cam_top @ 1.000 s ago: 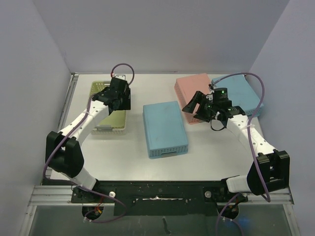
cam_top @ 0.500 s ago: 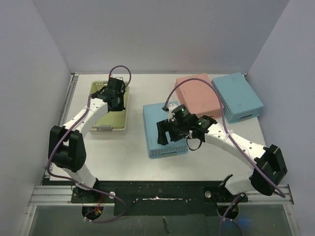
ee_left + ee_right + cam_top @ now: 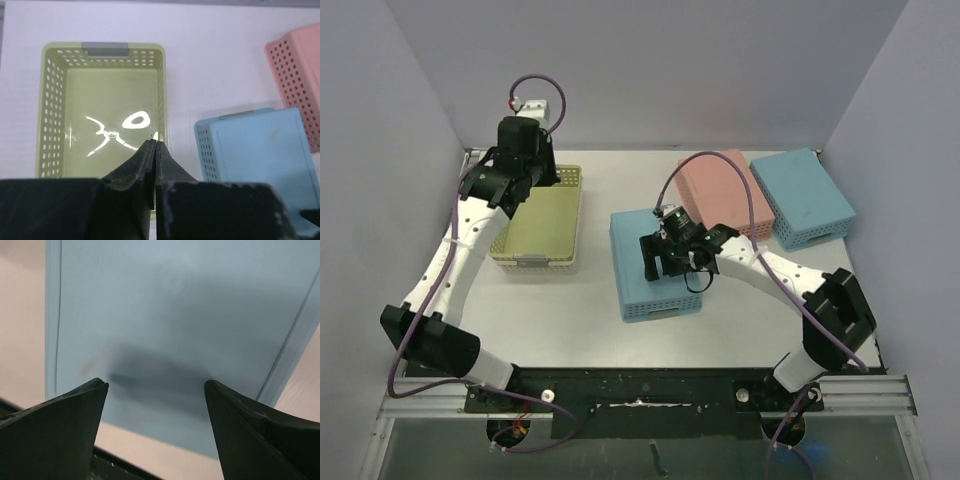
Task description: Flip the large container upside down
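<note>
The large container (image 3: pixel 658 292) is the light-blue perforated one in the middle of the table, lying bottom up. It also shows in the left wrist view (image 3: pixel 260 150) and fills the right wrist view (image 3: pixel 175 300). My right gripper (image 3: pixel 663 258) hangs just over its flat bottom, fingers wide apart with nothing between them (image 3: pixel 156 385). My left gripper (image 3: pixel 520 185) is raised above the far end of the yellow-green basket (image 3: pixel 535 215), its fingers pressed together on nothing (image 3: pixel 155 142).
The yellow-green basket (image 3: pixel 112 100) stands open side up at the left, with nothing inside. A pink container (image 3: pixel 720 190) and a smaller blue one (image 3: pixel 805 195) lie bottom up at the back right. Walls close in the left, back and right sides.
My right arm swung left from the pink container to above the middle blue one. My left arm rose and pulled back from the yellow-green basket, and its fingers shut.
</note>
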